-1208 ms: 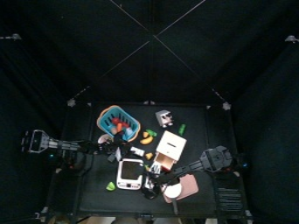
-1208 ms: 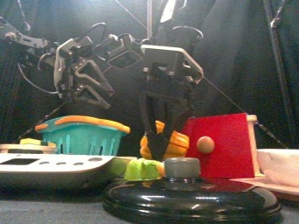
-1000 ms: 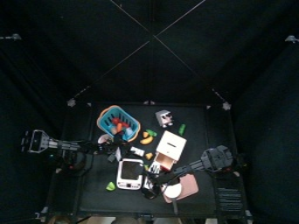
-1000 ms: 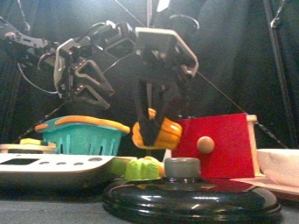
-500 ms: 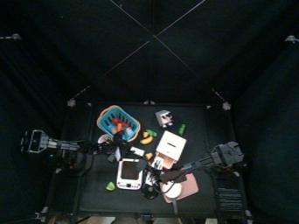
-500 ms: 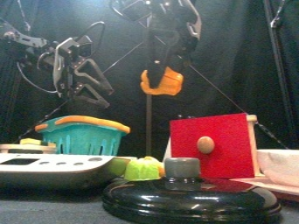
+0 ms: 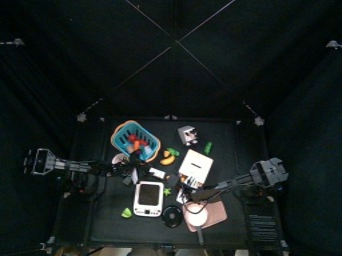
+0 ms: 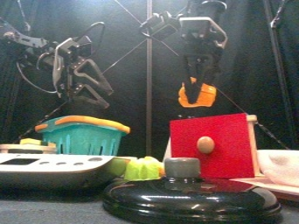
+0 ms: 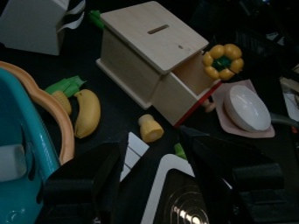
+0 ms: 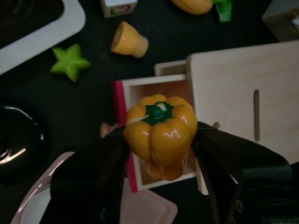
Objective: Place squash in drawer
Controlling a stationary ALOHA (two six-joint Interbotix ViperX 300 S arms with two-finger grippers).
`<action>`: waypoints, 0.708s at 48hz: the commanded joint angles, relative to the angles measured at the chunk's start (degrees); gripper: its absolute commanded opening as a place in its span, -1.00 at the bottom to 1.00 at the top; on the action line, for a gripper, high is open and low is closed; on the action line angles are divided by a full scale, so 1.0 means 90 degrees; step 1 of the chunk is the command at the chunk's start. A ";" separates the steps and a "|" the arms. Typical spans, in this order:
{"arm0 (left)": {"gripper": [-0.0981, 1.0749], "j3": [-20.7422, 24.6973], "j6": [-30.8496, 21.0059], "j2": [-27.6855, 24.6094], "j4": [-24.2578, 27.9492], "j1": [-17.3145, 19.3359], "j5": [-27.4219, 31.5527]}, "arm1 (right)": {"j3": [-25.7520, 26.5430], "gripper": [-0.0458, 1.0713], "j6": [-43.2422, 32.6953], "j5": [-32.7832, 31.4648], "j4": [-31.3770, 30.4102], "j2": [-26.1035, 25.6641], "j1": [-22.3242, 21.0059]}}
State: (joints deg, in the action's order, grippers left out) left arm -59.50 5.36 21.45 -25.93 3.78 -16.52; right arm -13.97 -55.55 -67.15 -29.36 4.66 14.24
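My right gripper (image 10: 160,147) is shut on an orange-yellow, pepper-shaped vegetable with a green stem (image 10: 160,129). It holds it in the air above the open drawer (image 10: 149,89) of the light wooden box (image 10: 239,83). In the front view the vegetable (image 8: 194,94) hangs above the red drawer front (image 8: 216,149). It also shows in the left wrist view (image 9: 222,59), beside the drawer (image 9: 187,90). A small tan, squash-shaped piece (image 10: 128,39) lies on the table beside the drawer. My left gripper (image 8: 77,83) is open and empty, raised above the teal basket (image 8: 79,136).
A black pot lid (image 8: 193,197) and a white toy stove stand at the front. A green star piece (image 10: 70,61), a banana (image 9: 84,114) and a white bowl on a pink plate (image 9: 246,103) lie around the box.
My right gripper has lifted the orange-yellow vegetable from the table and carried it up and to the right, over the open drawer. The left arm has stayed in place.
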 commanded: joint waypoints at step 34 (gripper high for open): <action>0.65 0.0049 0.0010 0.0039 0.0010 0.0029 -0.0039 | -0.0771 0.53 -0.0146 0.0918 0.0244 -0.0459 -0.0322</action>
State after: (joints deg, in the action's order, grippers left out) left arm -59.85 5.45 21.45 -25.93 3.87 -16.52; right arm -21.27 -56.78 -59.94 -27.07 3.08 11.78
